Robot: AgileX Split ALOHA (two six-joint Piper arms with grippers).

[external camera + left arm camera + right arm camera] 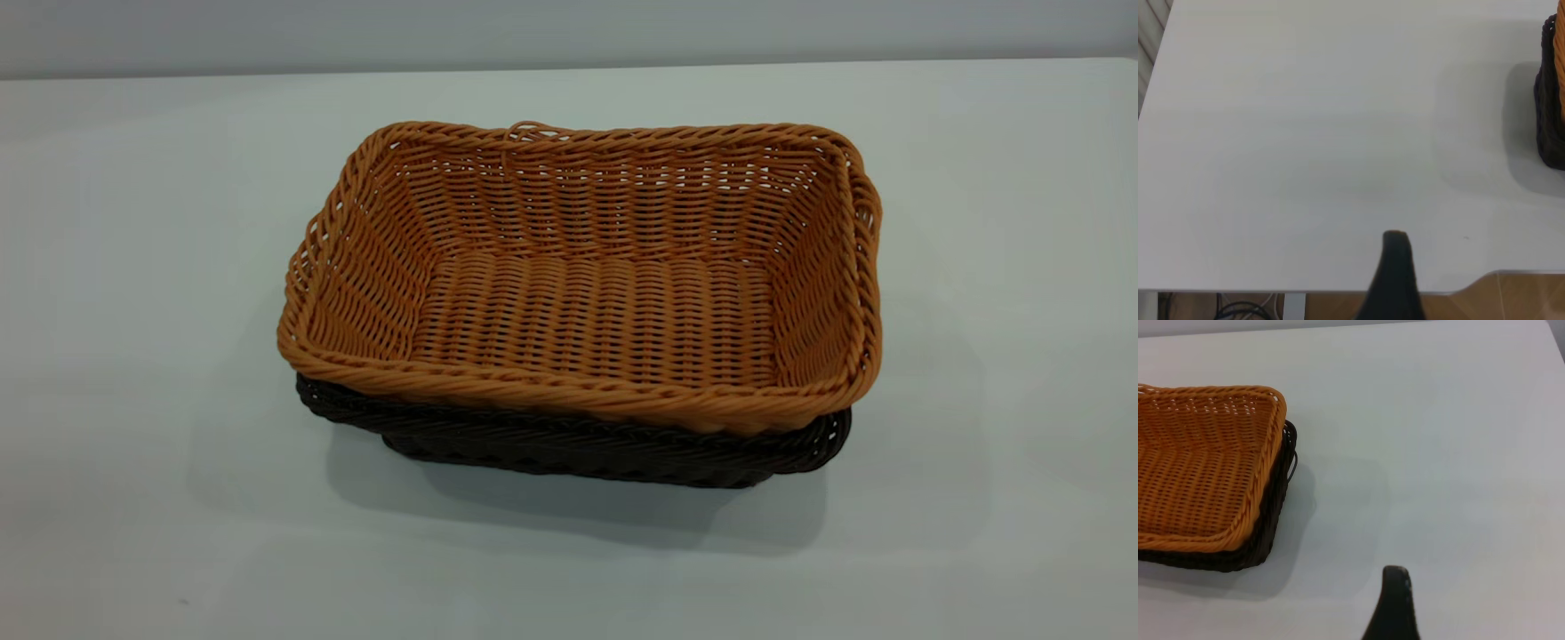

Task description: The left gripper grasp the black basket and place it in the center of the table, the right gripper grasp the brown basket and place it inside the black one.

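Note:
The brown basket (587, 293) sits nested inside the black basket (578, 449) near the middle of the table (133, 267). Only the black basket's rim and lower wall show beneath it. Neither gripper touches them and neither shows in the exterior view. In the left wrist view, my left gripper (1469, 265) is open and empty above the table's edge, with one dark finger (1395, 267) showing and the black basket (1551, 113) far off. In the right wrist view, my right gripper (1439, 590) is open and empty, one finger (1395, 600) showing, beside the nested brown basket (1198, 473) and black basket (1265, 533).
The table's edge (1338, 291) runs close under the left gripper, with floor and cables below it. A grey wall (569, 31) stands behind the table's far edge.

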